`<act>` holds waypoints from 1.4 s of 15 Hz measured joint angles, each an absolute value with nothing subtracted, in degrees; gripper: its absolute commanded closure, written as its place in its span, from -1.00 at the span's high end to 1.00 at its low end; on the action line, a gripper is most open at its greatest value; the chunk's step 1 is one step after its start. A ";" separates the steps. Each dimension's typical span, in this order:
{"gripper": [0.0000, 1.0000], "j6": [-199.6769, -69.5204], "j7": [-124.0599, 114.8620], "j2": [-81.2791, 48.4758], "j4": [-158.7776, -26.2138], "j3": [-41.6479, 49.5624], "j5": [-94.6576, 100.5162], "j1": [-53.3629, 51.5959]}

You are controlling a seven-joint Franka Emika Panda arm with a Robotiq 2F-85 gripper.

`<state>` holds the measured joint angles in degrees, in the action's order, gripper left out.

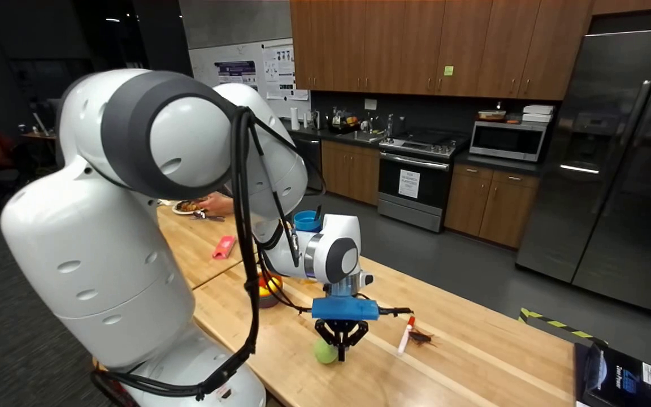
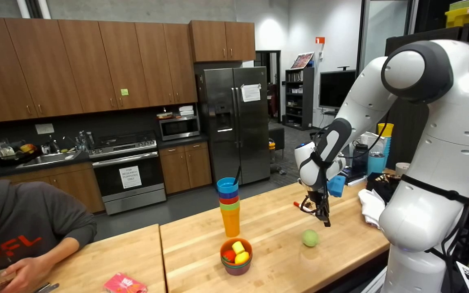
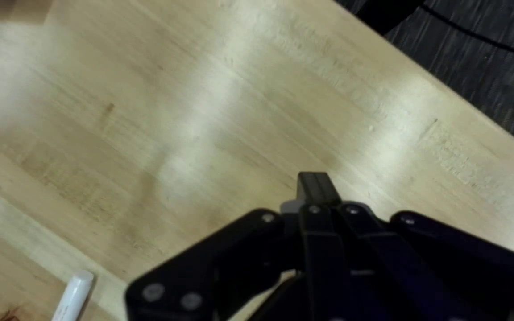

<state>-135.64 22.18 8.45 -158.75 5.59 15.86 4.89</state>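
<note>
Just beside the green ball, the tool is hanging clenched & empty, fingertips pressing together w/ nothing btwn them. Key relation: ball is sitting on the counter, a bit lower than the tip & just off it, toward the stacked bowls; a gap is showing btwn ball & tip in an exterior view. Ball being round, no long axis is showing.

Toward the fridge from the ball, a red-capped marker is lying w/ its white end nearer the ball, & a dark bug-like figure is resting just beside it. Well apart from the ball, on its far side from the tool, the bowls are holding red & yellow items, & a tall cup stack is standing near them.

Hidden stuff: ball isn't appearing in the wrist view. Only the marker's white end is peeking in at bottom there, rest cut off; a reddish wisp is poking in at the corner, prob. part of the bug-like figure. Blurry brown patch up top-left is giving no clue what it is. In an exterior view the tool is partly covering the marker. Tip's exact ht. abv counter: can't tell.
</note>
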 measured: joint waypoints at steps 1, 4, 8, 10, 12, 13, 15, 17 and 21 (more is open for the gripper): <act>-1.00 -133.49 22.28 9.06 -158.70 5.85 16.17 5.20; -1.00 -128.13 24.36 10.33 -158.76 6.40 16.42 5.49; -1.00 -126.89 28.71 10.13 -158.87 6.21 15.43 4.10; -1.00 -127.12 32.50 10.03 -158.87 6.04 13.16 2.47; -1.00 -127.12 37.89 9.97 -158.87 5.80 9.27 0.48; -1.00 -127.10 40.11 9.97 -158.87 5.55 7.82 -0.34; -1.00 -126.84 43.52 9.96 -158.87 4.89 5.71 -1.67; -1.00 -126.09 45.26 9.96 -158.87 4.21 4.72 -2.46; -1.00 -124.50 45.59 9.96 -158.87 2.84 5.22 -2.65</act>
<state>-124.50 45.59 9.96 -158.87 2.84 5.22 -2.65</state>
